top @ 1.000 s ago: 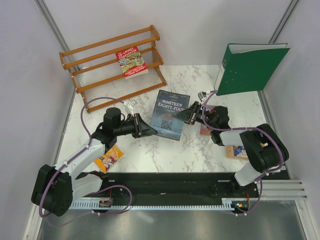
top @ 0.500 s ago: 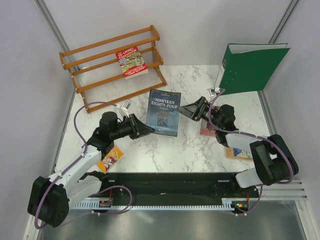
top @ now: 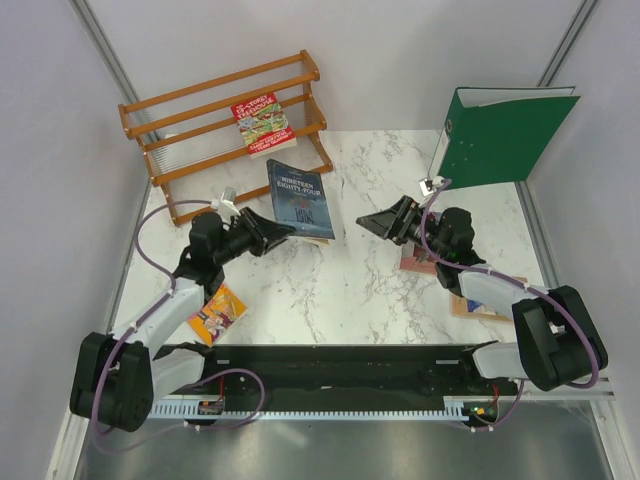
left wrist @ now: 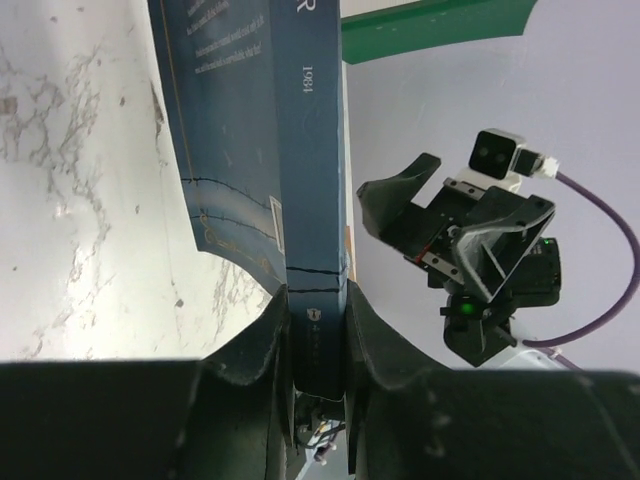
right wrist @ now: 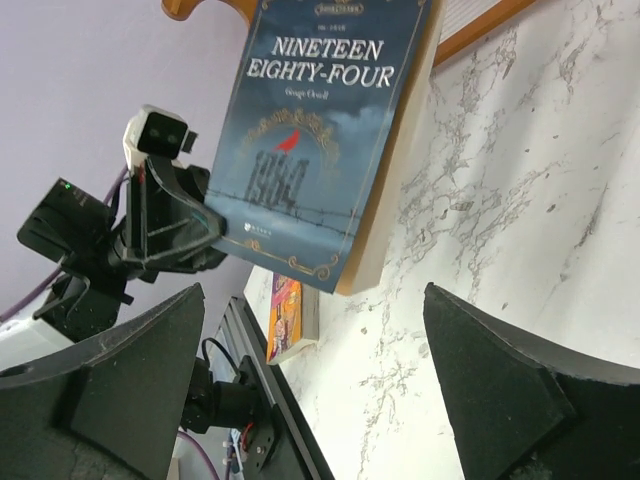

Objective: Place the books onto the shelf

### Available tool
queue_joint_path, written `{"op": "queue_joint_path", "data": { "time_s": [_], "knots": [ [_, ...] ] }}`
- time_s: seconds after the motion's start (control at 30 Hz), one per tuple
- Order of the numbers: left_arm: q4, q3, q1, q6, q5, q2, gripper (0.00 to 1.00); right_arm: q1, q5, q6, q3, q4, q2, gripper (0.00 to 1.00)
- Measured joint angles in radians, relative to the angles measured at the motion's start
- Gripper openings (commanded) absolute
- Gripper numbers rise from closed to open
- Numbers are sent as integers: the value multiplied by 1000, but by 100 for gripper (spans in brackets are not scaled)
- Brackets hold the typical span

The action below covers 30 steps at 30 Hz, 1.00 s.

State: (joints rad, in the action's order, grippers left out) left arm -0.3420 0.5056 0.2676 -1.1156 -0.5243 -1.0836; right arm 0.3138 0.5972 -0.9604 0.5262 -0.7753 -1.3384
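Marble tabletop (top: 350, 290), wooden shelf (top: 200, 110) at back, left gripper (top: 272, 228) clamped on dark blue book (top: 301, 198) just before the shelf, right gripper (top: 378, 222) spread wide, empty, red book (top: 264, 126) on the shelf's middle tier.

The shelf (top: 225, 130) stands far left on the table (top: 350, 290), a book (top: 264, 126) resting on it. Before its right end the raised book (top: 301, 199) sits between the left gripper (top: 278, 229), touching, and the right gripper (top: 378, 220), apart. The binder (top: 495, 135) stands far right.
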Motion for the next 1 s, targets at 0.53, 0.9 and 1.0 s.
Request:
{"op": "queue_joint_path", "data": {
  "time_s": [0.53, 0.9, 1.0],
  "knots": [
    [-189, 201, -123, -48, -207, -182, 2, -3, 0, 6, 0, 3, -35, 98],
    [-713, 202, -197, -430, -272, -518, 2, -3, 0, 6, 0, -10, -38, 98],
    [-777, 202, -197, -515, -271, -583, 2, -3, 1, 6, 0, -18, -41, 98]
  ]
}}
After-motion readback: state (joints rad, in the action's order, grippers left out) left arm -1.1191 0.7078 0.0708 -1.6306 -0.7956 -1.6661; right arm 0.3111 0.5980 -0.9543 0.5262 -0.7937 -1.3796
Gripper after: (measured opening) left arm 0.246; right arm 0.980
